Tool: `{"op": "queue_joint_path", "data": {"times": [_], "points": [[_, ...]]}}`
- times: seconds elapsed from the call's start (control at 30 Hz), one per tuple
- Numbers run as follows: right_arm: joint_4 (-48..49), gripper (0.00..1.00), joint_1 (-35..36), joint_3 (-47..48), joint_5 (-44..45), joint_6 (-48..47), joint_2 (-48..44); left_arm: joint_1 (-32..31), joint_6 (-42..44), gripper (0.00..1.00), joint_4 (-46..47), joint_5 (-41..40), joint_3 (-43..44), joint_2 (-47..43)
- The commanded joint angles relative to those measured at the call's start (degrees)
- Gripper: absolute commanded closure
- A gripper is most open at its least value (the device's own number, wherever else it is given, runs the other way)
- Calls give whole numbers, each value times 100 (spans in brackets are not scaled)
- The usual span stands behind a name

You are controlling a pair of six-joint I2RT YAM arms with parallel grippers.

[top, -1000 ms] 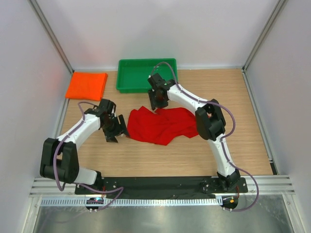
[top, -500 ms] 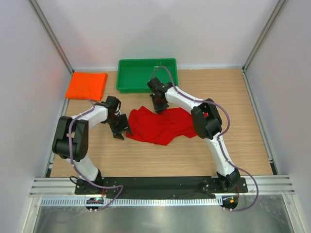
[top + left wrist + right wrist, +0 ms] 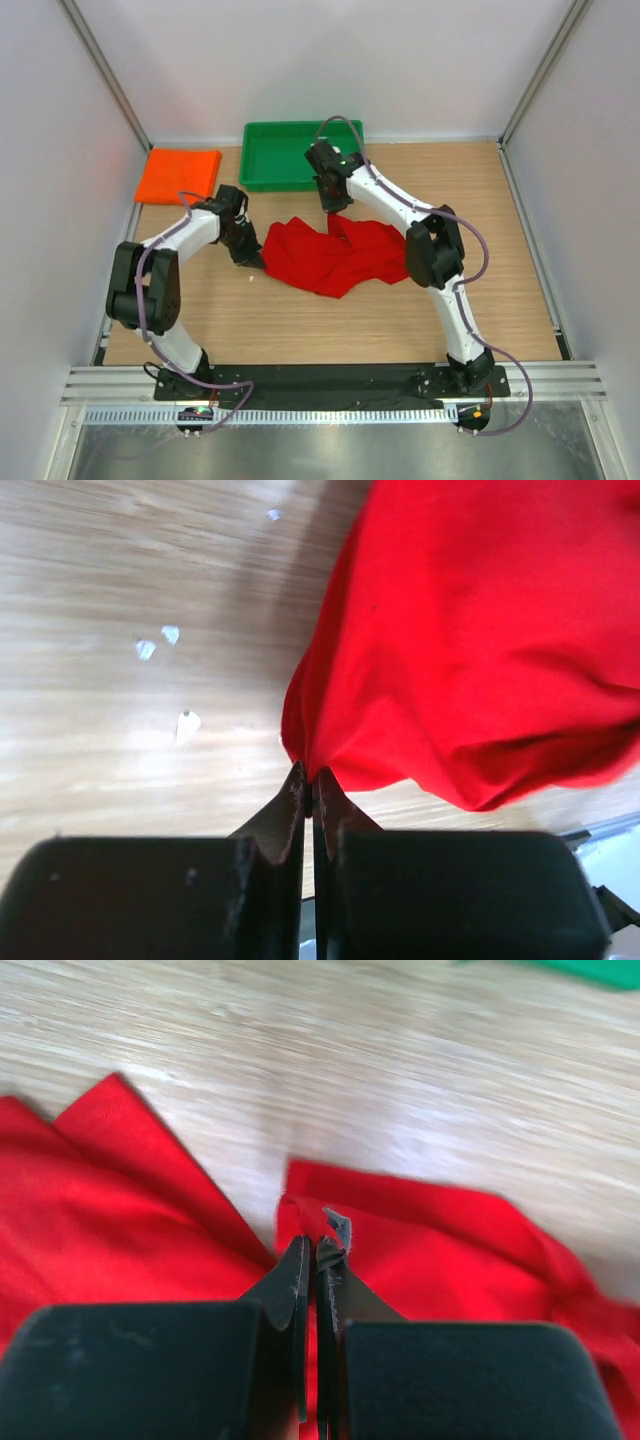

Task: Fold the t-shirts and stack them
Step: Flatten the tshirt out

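Note:
A crumpled red t-shirt [image 3: 335, 255] lies mid-table. My left gripper [image 3: 254, 258] is shut on its left edge; in the left wrist view the cloth [image 3: 470, 650] rises from my pinched fingertips [image 3: 311, 776]. My right gripper [image 3: 331, 212] is shut on the shirt's far edge, with red cloth [image 3: 450, 1255] running up between the tips [image 3: 315, 1245] and lifted slightly. An orange t-shirt [image 3: 179, 176] lies folded flat at the far left.
A green tray [image 3: 300, 153] stands at the back, just beyond the right gripper. White walls and metal posts enclose the table on three sides. Small white flecks [image 3: 165, 650] dot the wood near the left gripper.
Both grippers have closed on the red t-shirt's edges. The left one slid right onto the left edge; the right one has pulled the far edge up towards the tray.

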Motion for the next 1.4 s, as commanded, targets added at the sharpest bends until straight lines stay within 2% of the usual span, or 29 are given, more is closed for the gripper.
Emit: {"op": "queue_joint_path", "data": {"times": [0.0,0.37,0.47,0.6,0.73,0.97,1.13,1.27,1.37], "points": [[-509,99,-50,270,705,-25,-1156,32,126,100,-459,-480,470,-957],[-1134,99,-945,-899,1918,292,-4484,32,162,100,-1699,-1834,1797,-2471],[-1213,99,-1043,-1092,2288,485,-5058,41,144,100,-2103,-2257,2000,-2779],[-1108,99,-1113,-1295,2429,661,-5902,41,83,100,-2491,-2767,2438,-3209],[-136,99,-1113,-1742,2201,486,-6446,41,56,100,-2606,-3040,2772,-3465],[395,99,-1122,-1463,1955,318,-6238,41,241,100,-2633,-3075,3845,-2982],[545,99,-1113,-778,1910,-33,-5869,49,293,100,-2501,-2900,4697,-2325],[571,99,-1113,-189,2042,-437,-5588,58,250,100,-2527,-2829,5715,-1901],[527,99,-1113,277,2262,-622,-5473,49,188,100,-2448,-2855,6069,-1734]]}}
